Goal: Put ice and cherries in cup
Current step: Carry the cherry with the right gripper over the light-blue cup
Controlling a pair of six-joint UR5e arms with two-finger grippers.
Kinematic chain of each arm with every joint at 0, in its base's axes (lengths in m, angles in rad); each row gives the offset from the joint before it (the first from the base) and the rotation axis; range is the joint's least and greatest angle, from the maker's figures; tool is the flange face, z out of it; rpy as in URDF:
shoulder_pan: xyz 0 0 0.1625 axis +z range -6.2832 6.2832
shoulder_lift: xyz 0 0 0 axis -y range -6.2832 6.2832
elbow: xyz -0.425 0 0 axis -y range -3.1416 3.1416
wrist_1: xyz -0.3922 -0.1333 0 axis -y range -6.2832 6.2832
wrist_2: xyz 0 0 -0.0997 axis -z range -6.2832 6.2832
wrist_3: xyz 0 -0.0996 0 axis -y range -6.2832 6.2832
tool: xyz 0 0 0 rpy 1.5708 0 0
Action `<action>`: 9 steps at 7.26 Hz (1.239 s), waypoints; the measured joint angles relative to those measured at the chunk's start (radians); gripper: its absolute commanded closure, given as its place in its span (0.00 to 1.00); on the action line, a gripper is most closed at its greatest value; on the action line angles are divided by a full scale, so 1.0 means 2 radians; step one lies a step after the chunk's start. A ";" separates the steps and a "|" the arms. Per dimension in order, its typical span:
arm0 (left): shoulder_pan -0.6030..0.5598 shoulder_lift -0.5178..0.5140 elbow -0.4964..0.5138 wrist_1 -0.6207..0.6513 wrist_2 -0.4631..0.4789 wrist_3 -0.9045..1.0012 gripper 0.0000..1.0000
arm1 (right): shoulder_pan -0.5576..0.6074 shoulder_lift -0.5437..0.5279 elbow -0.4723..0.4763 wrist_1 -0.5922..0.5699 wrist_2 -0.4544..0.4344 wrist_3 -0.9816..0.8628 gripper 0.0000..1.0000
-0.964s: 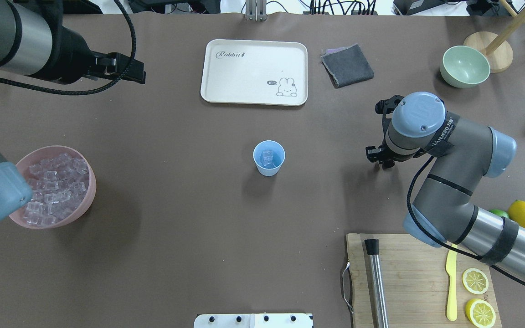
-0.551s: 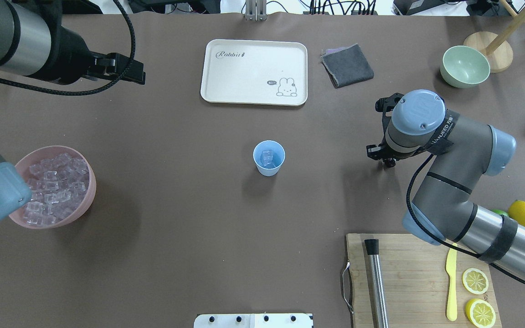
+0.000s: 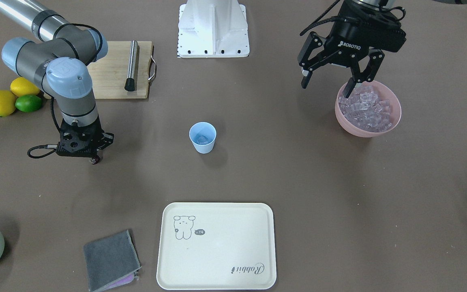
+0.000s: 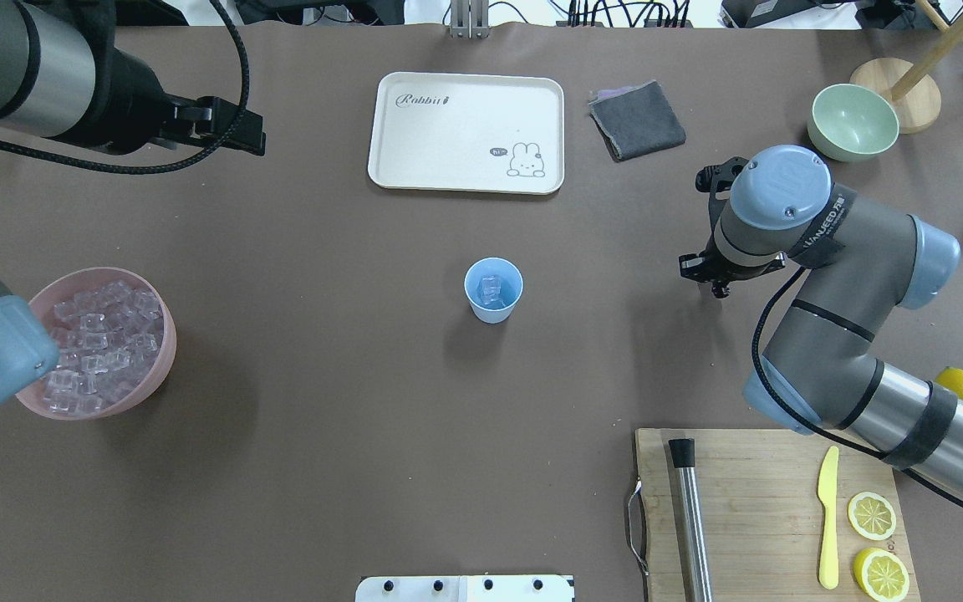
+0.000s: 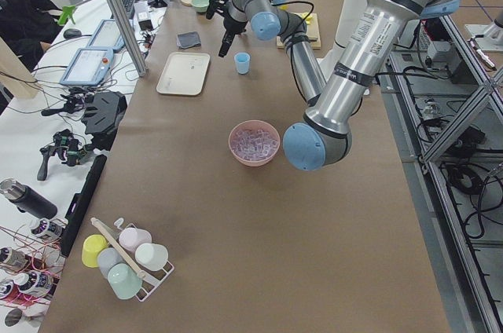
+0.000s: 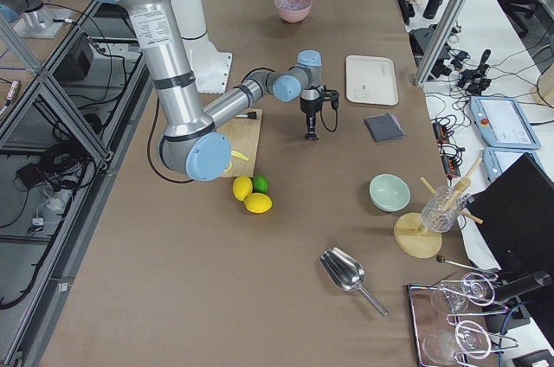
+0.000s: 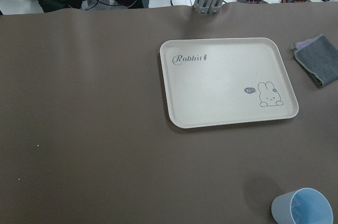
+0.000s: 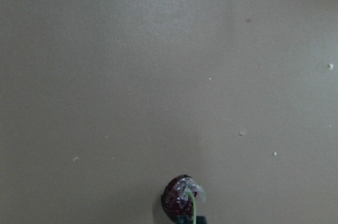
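The light-blue cup (image 4: 493,289) stands mid-table with an ice cube inside; it also shows in the front view (image 3: 202,137). The pink bowl (image 4: 157,368) at my left holds many clear ice cubes (image 3: 365,109). My left gripper (image 3: 326,86) is open and empty, hovering high above the table. My right gripper (image 4: 719,290) points straight down close to the table, right of the cup. In the right wrist view one dark maroon cherry (image 8: 178,202) hangs by its pale stem from the shut jaws. The cherry also shows in the front view (image 3: 94,160).
A cream rabbit tray (image 4: 466,132) and a grey cloth (image 4: 637,119) lie beyond the cup. A pale green bowl (image 4: 853,122) stands far right. A cutting board (image 4: 749,502) with a steel rod, yellow knife and lemon halves lies near right. Lemons and a lime (image 3: 29,103) lie beside it.
My right arm has shifted a little to the right and farther from me, away from the cup. The left arm, cup and bowl have not moved.
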 measured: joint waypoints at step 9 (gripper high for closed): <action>-0.022 0.008 0.002 0.003 -0.001 0.031 0.02 | -0.044 0.111 0.063 0.068 0.027 0.058 1.00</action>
